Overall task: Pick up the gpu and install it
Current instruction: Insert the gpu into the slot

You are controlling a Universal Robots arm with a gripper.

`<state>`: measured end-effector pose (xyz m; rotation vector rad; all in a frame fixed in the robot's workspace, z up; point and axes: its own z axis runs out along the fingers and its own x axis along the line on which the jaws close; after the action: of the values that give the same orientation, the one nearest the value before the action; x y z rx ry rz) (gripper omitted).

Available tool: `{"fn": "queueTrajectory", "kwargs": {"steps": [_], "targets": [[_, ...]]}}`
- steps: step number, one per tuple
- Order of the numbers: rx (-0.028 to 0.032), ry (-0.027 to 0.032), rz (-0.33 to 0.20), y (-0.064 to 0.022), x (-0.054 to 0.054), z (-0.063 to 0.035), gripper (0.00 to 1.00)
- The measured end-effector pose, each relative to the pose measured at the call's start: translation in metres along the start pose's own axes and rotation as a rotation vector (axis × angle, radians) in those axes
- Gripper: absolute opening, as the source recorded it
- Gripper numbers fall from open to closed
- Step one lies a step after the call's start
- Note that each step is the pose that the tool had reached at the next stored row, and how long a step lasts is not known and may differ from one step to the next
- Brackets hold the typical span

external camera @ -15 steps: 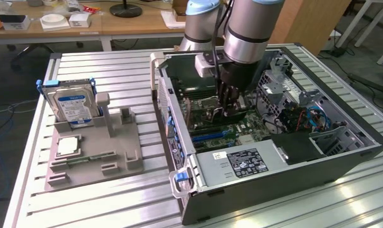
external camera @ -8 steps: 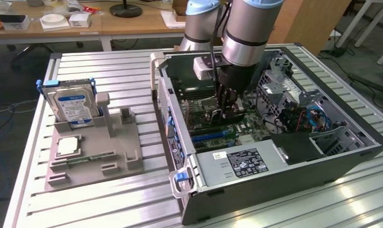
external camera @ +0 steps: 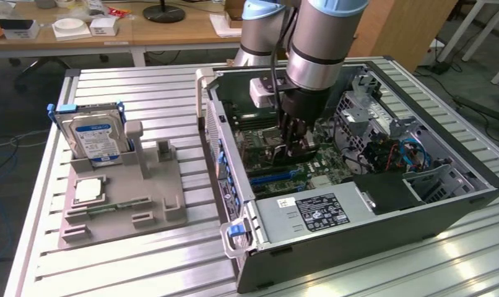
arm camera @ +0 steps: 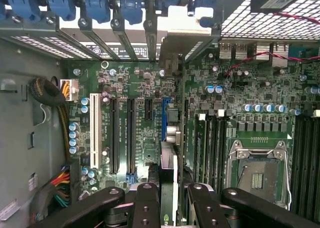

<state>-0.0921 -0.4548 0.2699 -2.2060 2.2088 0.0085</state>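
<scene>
The gpu (arm camera: 168, 163) sat edge-on between my fingers (arm camera: 146, 203), standing upright over the blue slot (arm camera: 164, 119) on the motherboard (arm camera: 150, 108); I could not tell whether its edge had seated in the slot. My claw (external camera: 296, 143) was narrowed onto the card, gripping it from both sides, deep inside the open computer case (external camera: 447, 204). In the exterior view the claw hung near the case's middle, with the power supply (external camera: 316, 213) at about five o'clock from it and the drive cage with blue cables (external camera: 410, 151) at three o'clock. Outside the case, at nine o'clock, a grey holder (external camera: 125, 198) stood on the bench (external camera: 134, 266), carrying an upright hard drive (external camera: 95, 139), a processor chip (external camera: 90, 190) and a green memory stick (external camera: 117, 205).
</scene>
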Motion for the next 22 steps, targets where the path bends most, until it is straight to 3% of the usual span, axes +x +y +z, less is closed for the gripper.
{"fn": "queueTrajectory", "kwargs": {"steps": [22], "targets": [[-0.0001,0.0,0.0,0.0032,0.0052,0.0084,0.27]]}}
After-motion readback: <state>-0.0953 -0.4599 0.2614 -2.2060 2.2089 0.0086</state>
